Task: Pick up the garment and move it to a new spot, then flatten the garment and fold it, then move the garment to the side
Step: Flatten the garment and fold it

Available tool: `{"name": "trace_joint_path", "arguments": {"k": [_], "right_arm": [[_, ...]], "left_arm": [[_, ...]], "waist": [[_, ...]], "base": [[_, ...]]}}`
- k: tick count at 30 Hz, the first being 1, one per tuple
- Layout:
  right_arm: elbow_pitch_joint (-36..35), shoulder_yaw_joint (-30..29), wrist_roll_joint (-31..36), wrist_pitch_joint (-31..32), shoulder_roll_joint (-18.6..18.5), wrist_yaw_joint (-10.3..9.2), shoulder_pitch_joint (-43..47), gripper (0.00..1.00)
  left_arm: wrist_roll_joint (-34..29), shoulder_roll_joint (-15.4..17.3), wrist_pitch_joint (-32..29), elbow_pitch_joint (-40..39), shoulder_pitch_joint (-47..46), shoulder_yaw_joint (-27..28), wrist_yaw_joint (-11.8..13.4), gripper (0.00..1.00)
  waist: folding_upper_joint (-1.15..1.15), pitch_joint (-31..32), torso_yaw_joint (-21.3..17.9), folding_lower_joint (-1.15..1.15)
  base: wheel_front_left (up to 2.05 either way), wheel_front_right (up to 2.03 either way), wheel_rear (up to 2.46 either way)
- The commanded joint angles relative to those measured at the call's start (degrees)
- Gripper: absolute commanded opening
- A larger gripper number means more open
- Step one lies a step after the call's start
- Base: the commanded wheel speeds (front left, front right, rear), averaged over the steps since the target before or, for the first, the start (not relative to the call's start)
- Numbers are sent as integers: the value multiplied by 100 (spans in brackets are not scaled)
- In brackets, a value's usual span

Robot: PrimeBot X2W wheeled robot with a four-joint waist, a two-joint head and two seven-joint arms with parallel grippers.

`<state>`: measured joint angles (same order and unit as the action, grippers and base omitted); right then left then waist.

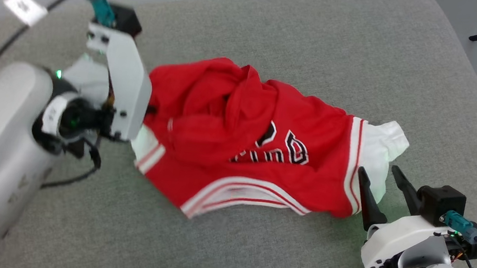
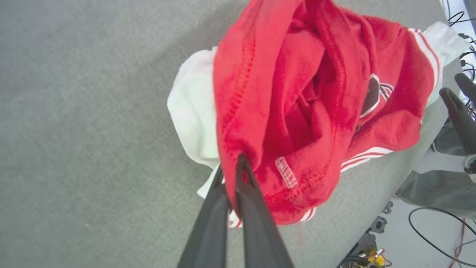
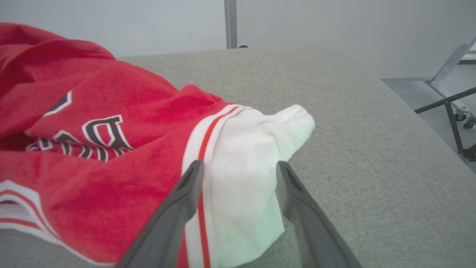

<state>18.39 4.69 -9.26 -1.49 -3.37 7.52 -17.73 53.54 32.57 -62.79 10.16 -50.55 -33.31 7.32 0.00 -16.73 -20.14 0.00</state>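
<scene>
The garment (image 1: 238,138) lies bunched on the grey padded surface (image 1: 251,254), a red jersey with white sleeves, striped trim and black lettering. My left gripper (image 2: 232,166) is shut on a red fold at the garment's left end (image 2: 282,111); in the head view its white housing hides most of the fingers (image 1: 149,109). My right gripper (image 3: 240,165) stands open with one finger on each side of the white sleeve (image 3: 245,156) at the garment's right end. In the head view the right gripper (image 1: 378,171) sits at the lower right, by that sleeve (image 1: 380,147).
The grey surface (image 3: 372,149) drops off at its right edge to a pale floor with a dark metal frame (image 3: 453,119). A black cable with a white tag (image 1: 24,6) runs over the far left. The right gripper's fingers (image 2: 455,108) show in the left wrist view.
</scene>
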Motion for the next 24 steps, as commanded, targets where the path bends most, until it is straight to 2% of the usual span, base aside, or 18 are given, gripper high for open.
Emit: {"name": "trace_joint_path", "arguments": {"k": [1, 7, 9, 15, 16, 17, 18, 19, 24], "right_arm": [[-17, 38, 13, 1, -4, -6, 72, 100], [-61, 80, -10, 18, 3, -6, 55, 100], [-67, 87, -14, 13, 3, -6, 48, 100], [-57, 83, -58, -4, 7, -6, 53, 100], [-54, 79, -54, -4, 8, -6, 54, 100], [-49, 65, -48, -7, 7, -6, 55, 100], [-45, 56, -43, -5, 8, -6, 54, 100], [-39, 52, -34, 4, 7, -6, 51, 100], [-58, 32, -6, 46, -3, -6, 64, 100]], "left_arm": [[-95, -24, 85, 19, -142, -2, -41, 0], [-392, -152, 504, 478, -438, -102, -244, 0], [-346, -268, 642, 732, -426, -61, -253, 0], [-385, -440, 881, 1347, -337, -216, -499, 0], [-364, -468, 915, 1422, -344, -209, -521, 3], [-354, -499, 947, 1490, -369, -212, -551, 16], [-347, -525, 986, 1550, -398, -203, -560, 47], [-332, -551, 1029, 1591, -428, -185, -571, 100], [-330, -584, 1192, 1613, -494, -171, -718, 100]], "waist": [[0, 8, -15, 0], [0, -19, -76, 0], [0, -43, -96, 0], [0, -114, -101, 0], [0, -118, -93, 0], [0, -119, -78, 0], [0, -116, -61, 0], [0, -108, -39, 0], [0, -34, 99, 0]], "base": [[0, 0, 0], [0, 0, 0], [0, 0, 0], [0, 0, 0], [0, 0, 0], [0, 0, 0], [0, 0, 0], [0, 0, 0], [0, 0, 0]]}}
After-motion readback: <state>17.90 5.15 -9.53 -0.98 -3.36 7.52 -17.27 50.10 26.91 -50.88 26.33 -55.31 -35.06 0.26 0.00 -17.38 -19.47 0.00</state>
